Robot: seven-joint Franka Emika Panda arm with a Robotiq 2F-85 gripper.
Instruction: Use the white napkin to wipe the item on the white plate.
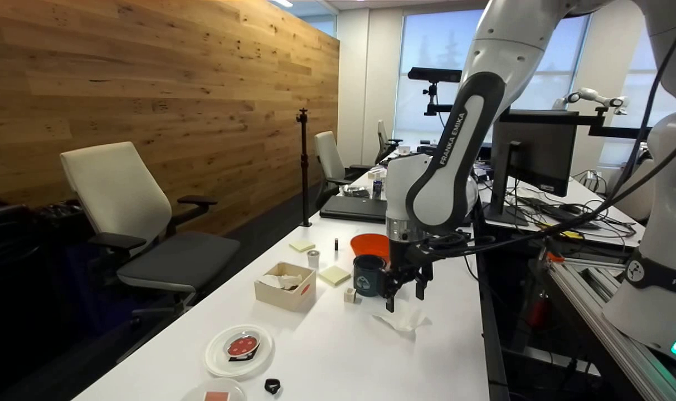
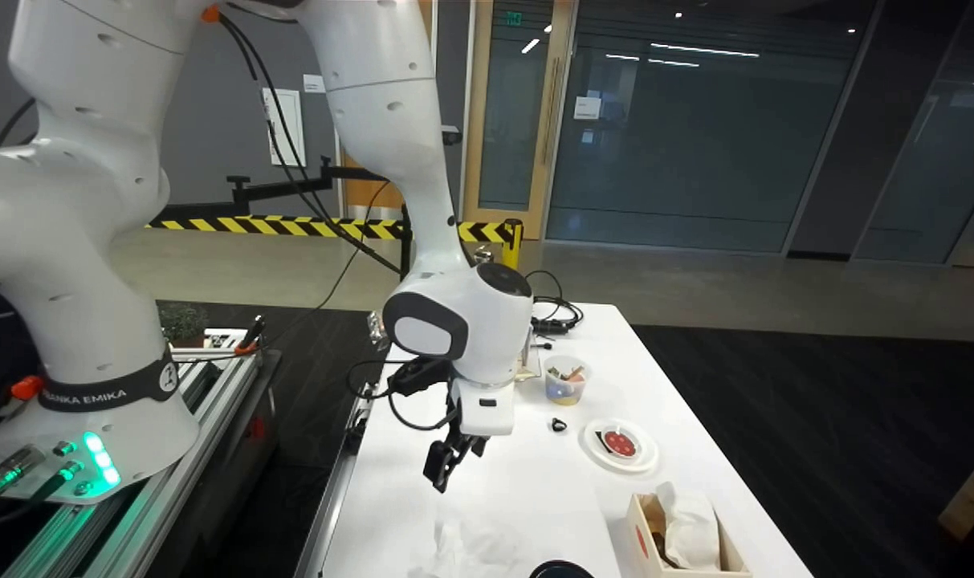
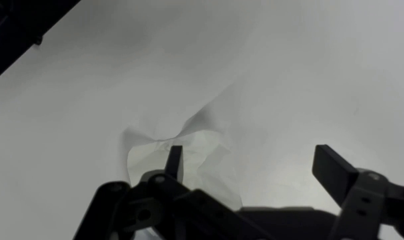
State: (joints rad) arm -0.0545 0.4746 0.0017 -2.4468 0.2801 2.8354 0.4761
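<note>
The white napkin (image 1: 405,319) lies crumpled on the table, and its near part shows in an exterior view (image 2: 472,554). In the wrist view the napkin (image 3: 206,158) is below and behind the left finger. My gripper (image 1: 405,302) is open and empty, above the table close to the napkin; it also shows in an exterior view (image 2: 459,467) and in the wrist view (image 3: 249,148). The white plate (image 1: 213,352) stands well away from the gripper. The reddish-pink item (image 1: 243,346) sits on it. Plate (image 2: 649,460) and item (image 2: 620,442) also show in an exterior view.
A cream box (image 1: 275,297) with white paper inside, a dark mug (image 1: 365,284), an orange-red bowl (image 1: 369,243) and a small cube (image 1: 350,295) stand near the gripper. A black ring-like piece (image 1: 272,385) and a cup (image 2: 565,385) are near the plate.
</note>
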